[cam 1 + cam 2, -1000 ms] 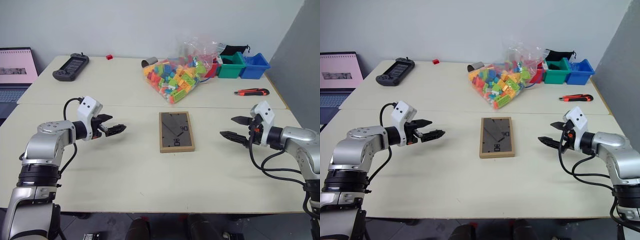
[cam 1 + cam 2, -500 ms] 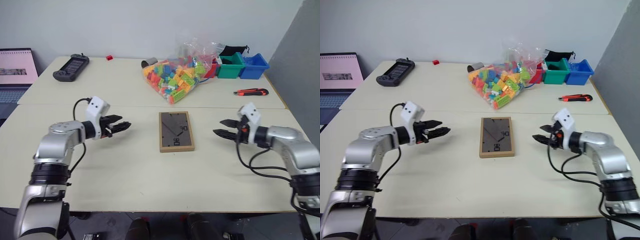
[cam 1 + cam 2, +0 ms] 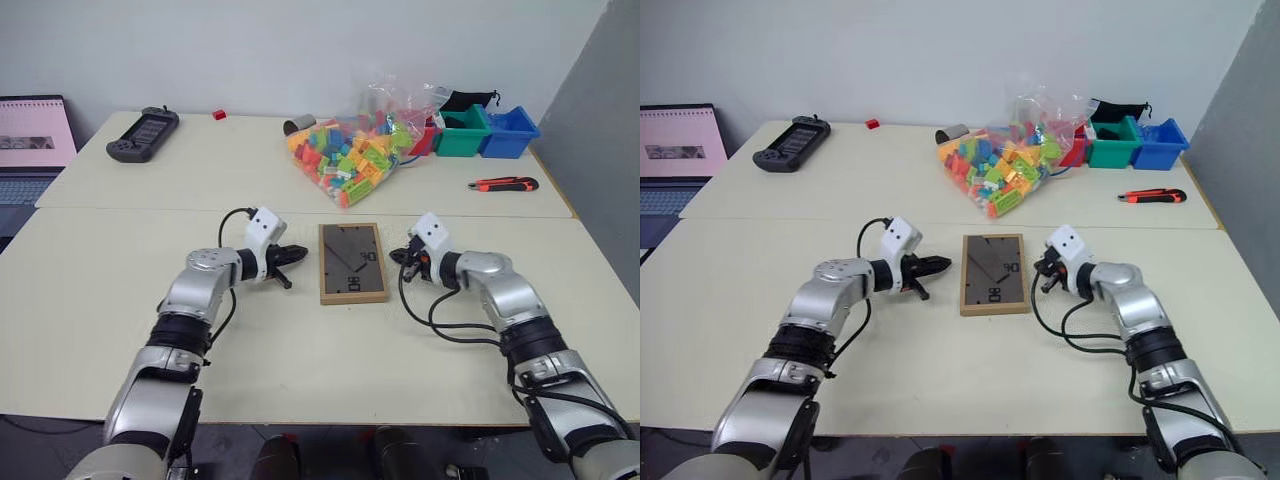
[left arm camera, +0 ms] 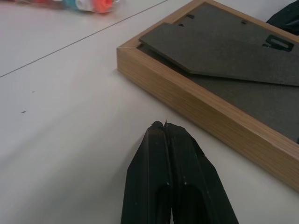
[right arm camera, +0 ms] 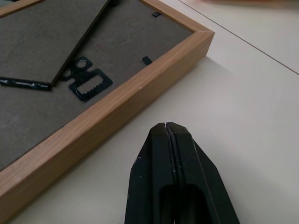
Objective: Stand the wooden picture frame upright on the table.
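Note:
The wooden picture frame lies flat, face down, in the middle of the pale table; its dark back panel and fold-out stand face up. My left gripper is shut and empty, its tip just short of the frame's left edge. On the other side my right gripper is also shut with nothing in it, close to the frame's right edge near its far corner. Neither tip touches the wood in the wrist views.
A bag of coloured bricks lies behind the frame. Green and blue bins stand at the back right, with a box cutter near them. A handheld console and a laptop are at the back left.
Both arms swung inward and lower toward the frame, from wide apart to flanking it. Both grippers went from open to shut.

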